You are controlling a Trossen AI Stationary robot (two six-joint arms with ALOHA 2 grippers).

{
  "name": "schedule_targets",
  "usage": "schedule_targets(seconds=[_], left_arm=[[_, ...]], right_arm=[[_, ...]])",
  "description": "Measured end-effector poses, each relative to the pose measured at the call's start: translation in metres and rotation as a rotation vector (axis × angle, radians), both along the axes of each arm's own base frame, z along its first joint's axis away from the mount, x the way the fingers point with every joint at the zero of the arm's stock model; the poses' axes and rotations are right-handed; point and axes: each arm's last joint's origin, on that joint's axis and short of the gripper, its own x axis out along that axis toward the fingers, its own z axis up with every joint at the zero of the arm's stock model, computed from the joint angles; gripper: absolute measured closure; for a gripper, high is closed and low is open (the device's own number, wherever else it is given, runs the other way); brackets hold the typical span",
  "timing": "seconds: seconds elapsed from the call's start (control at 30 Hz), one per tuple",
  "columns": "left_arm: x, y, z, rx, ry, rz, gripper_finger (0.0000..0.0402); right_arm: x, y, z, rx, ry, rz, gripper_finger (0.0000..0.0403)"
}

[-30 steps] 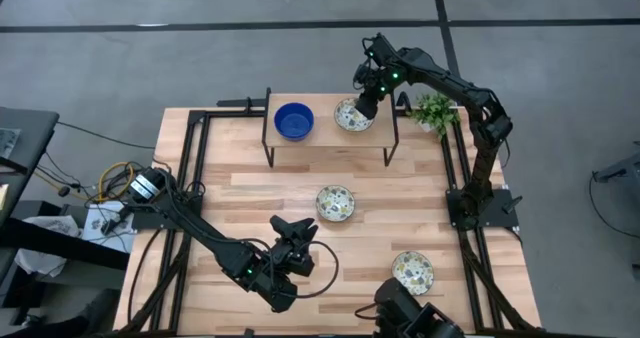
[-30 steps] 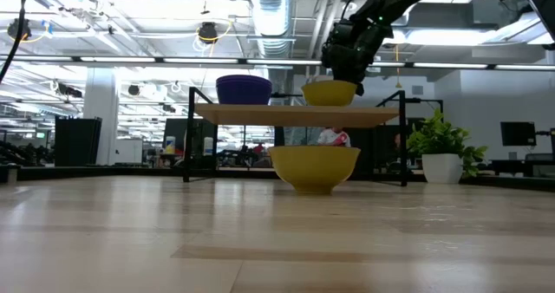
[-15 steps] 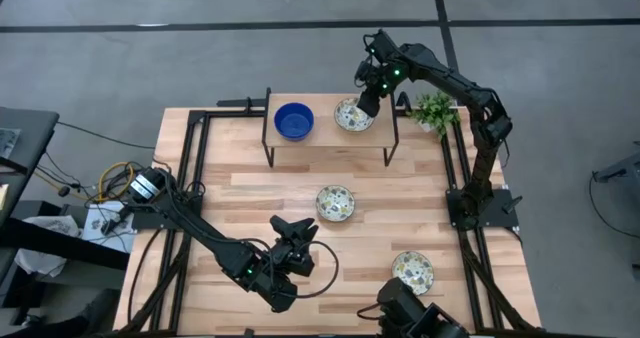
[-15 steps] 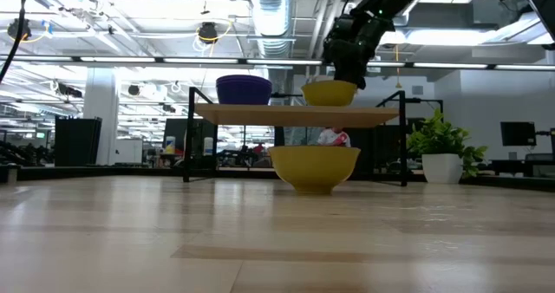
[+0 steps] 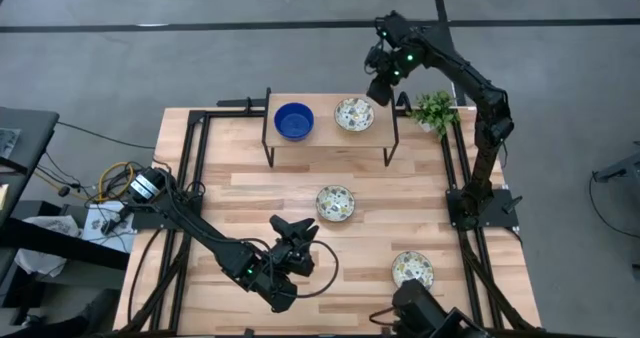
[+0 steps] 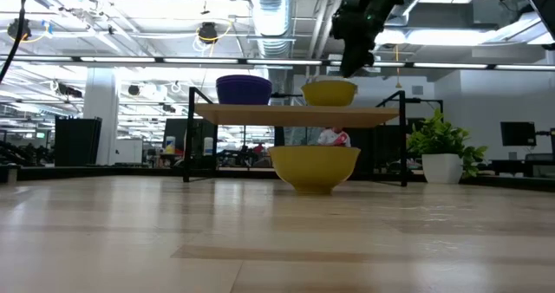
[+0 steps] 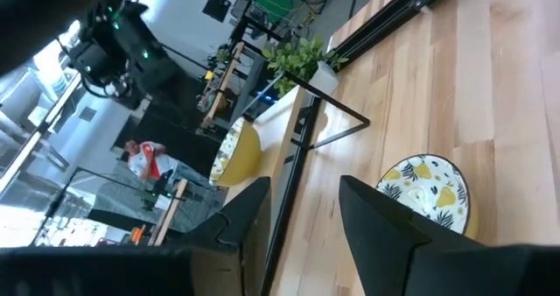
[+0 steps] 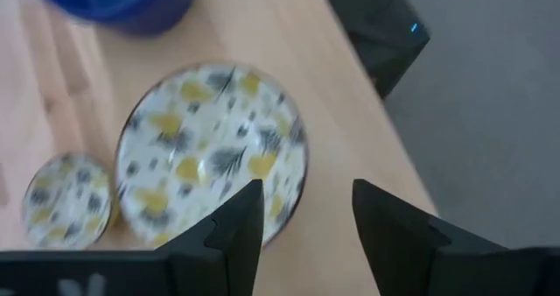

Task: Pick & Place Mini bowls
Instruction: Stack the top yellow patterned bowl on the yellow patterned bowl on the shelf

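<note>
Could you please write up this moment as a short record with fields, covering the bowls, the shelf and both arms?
Raised wooden shelf: holds two bowls, apart from each other
On shelf, left: solid cobalt blue round bowl
On shelf, right: white floral-patterned round bowl
Table centre: second floral bowl
Table, near edge: third floral bowl
Right tool: open, empty, above the shelf's right end, clear of the bowl
Left tool: empty, waiting over the near table
Small green potted plant: right of shelf

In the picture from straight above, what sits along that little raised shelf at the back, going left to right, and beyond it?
blue bowl → patterned bowl → right gripper, open above the shelf's right end → small green plant
</note>
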Motion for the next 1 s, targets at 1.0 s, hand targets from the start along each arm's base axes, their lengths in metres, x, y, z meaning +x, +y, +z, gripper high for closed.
schedule_targets(seconds=[1.0], left_arm=[[-0.12, 0.144, -0.015, -0.779, -0.501, -0.425, 0.0265]], right_arm=[[-0.079, 0.102, 0.103, -0.064, -0.315, 0.239, 0.0283]])
